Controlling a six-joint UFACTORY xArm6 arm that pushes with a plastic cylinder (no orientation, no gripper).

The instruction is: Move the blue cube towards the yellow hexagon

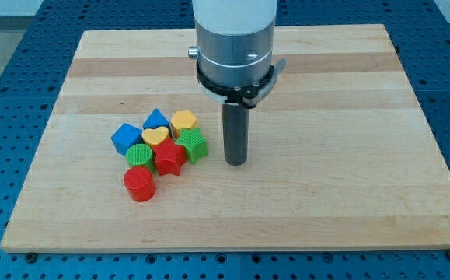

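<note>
With no fingers to open or close, we judge the light, rigid blue cube, far left of my tip, should slide easily if pushed on its left face toward the yellow hexagon.

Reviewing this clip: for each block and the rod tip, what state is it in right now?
my tip: on the board, right of the cluster, touching no block.
blue cube: cluster's left edge, beside the green cylinder.
yellow hexagon: cluster's upper right.
blue triangular block: top of cluster.
yellow heart: centre, hemmed in.
green cylinder: lower left.
red star: lower middle.
green star: right edge, nearest my tip.
red cylinder: bottom, upright.
</note>
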